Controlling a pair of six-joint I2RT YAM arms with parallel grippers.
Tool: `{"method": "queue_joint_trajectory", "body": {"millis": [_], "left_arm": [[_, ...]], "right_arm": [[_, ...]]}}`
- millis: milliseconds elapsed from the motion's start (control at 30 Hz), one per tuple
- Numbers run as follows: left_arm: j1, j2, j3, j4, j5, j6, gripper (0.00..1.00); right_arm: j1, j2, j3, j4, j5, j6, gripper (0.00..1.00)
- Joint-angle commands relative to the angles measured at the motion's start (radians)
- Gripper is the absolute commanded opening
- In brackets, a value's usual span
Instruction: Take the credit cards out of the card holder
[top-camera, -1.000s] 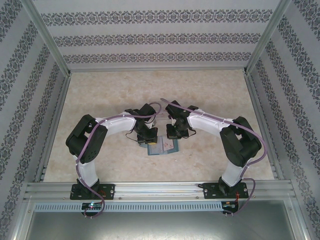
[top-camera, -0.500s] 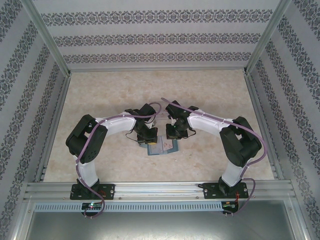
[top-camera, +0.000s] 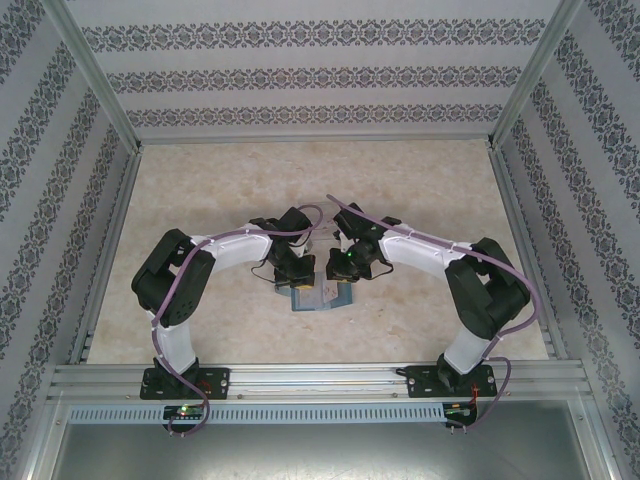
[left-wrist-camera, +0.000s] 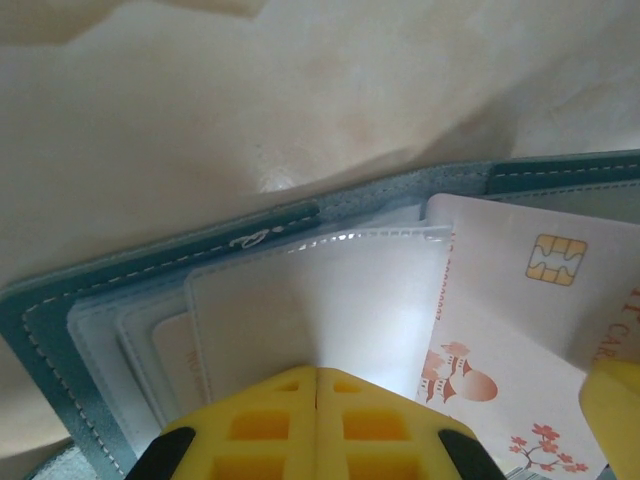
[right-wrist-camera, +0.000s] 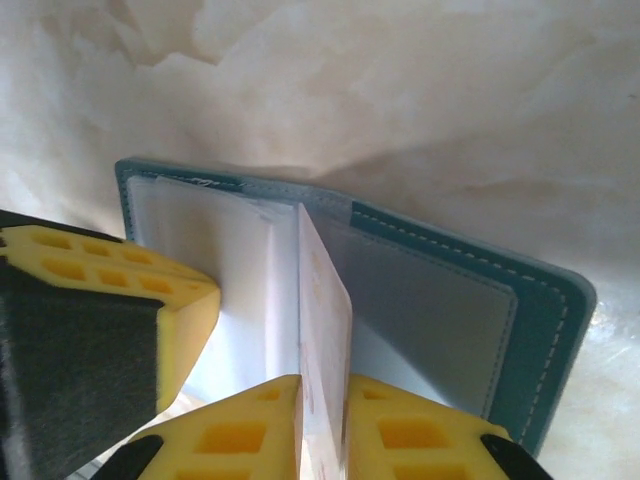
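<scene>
Top view against one second ago: right arm's forearm has swung, elbow further outward, and the right gripper (top-camera: 343, 272) has drawn in toward the left gripper (top-camera: 297, 282); the two now sit just apart over the card holder (top-camera: 318, 300). More of the holder's right half is covered than before. Left arm shows no shift; holder has slid slightly left. Left wrist view: left gripper's jaws together, tips bearing down on the clear pocket leaves (left-wrist-camera: 330, 290) of the opened holder; cannot tell whether a leaf is nipped between them. The holder's teal border runs ahead of and to the left of these tips, lying flat on the mottled table (left-wrist-camera: 300, 100). Just right of the tips a white credit card (left-wrist-camera: 500, 320) with a gold chip and red-orange print is partly out of its pocket, a yellow finger (left-wrist-camera: 615, 400) of the other arm touching its near right corner. Right wrist view: right gripper's jaws slightly open around this card, which stands edge-on between the pads and rises straight ahead of them from the holder's middle. Left arm's finger sits close on the left side of these jaws.
</scene>
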Motion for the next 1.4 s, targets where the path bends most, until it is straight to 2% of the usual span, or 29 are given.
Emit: {"method": "queue_joint_trajectory", "body": {"millis": [0, 400, 733, 1367], "left_arm": [[-0.01, 0.017, -0.017, -0.015, -0.02, -0.006, 0.0], [-0.01, 0.012, -0.024, -0.014, -0.022, -0.006, 0.0], [-0.009, -0.005, -0.021, -0.016, -0.031, -0.008, 0.0], [0.0, -0.08, 0.02, -0.046, -0.051, 0.001, 0.01]], "right_arm": [[0.006, -0.03, -0.021, 0.01, -0.026, 0.025, 0.18], [0.012, -0.022, -0.021, -0.001, -0.032, 0.023, 0.16], [0.013, -0.033, -0.015, -0.016, -0.012, 0.023, 0.09], [0.003, -0.112, 0.01, -0.079, 0.026, -0.022, 0.08]]}}
